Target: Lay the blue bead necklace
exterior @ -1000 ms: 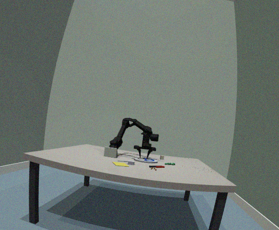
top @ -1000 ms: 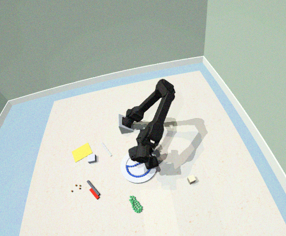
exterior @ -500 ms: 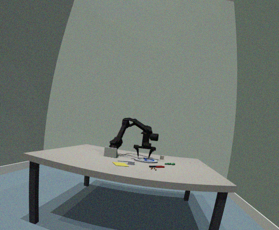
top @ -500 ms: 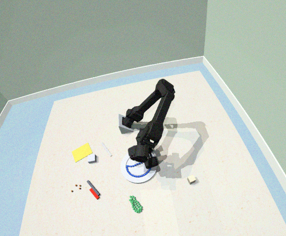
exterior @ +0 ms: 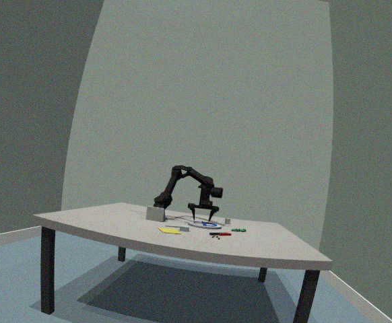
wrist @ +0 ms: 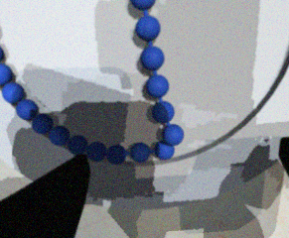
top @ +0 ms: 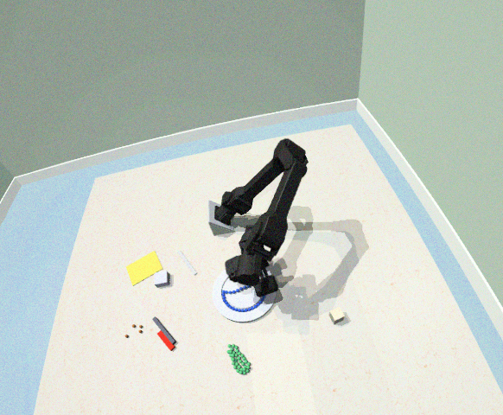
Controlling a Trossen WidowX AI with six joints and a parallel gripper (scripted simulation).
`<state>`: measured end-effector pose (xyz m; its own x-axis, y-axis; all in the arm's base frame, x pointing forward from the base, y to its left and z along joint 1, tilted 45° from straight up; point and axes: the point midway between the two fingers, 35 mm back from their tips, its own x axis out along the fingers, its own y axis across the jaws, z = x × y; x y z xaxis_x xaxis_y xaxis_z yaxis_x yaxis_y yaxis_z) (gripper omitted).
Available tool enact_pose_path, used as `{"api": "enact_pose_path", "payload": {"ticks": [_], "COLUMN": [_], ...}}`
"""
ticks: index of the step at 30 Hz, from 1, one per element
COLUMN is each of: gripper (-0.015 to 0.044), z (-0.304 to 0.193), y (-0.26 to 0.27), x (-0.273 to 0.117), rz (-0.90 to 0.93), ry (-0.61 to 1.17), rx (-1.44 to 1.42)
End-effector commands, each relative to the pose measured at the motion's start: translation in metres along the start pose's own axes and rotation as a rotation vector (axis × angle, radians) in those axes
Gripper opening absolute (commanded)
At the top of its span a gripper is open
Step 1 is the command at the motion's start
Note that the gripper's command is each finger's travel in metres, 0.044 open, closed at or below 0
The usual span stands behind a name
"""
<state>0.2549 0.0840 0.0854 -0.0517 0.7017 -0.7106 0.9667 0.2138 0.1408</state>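
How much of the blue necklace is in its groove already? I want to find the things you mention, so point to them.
Much of it: one long curve of the blue necklace (top: 243,309) (exterior: 214,225) (wrist: 13,92) follows the groove. Nothing is in hand; the fingers (exterior: 201,220) are spread wide. Left to do: the strand cutting across the white board (top: 244,316) (exterior: 193,225), since part of the groove shows bare.

No readable text, labels, brands, numbers or signs anywhere.
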Motion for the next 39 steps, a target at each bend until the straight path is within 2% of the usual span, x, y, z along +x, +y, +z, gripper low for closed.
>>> {"api": "enact_pose_path", "payload": {"ticks": [1, 2, 9, 14, 39], "gripper": [0.044, 0.044, 0.0256, 0.0125, 0.012], "z": [0.0, 0.0, 0.009, 0.009, 0.009], "y": [0.0, 0.0, 0.004, 0.004, 0.004], "x": [0.0, 0.0, -0.031, -0.026, 0.006], "rz": [0.001, 0.001, 0.0, 0.0, 0.002], "ry": [0.003, 0.003, 0.001, 0.002, 0.002], "rx": [-0.003, -0.003, 0.037, 0.038, 0.037]}}
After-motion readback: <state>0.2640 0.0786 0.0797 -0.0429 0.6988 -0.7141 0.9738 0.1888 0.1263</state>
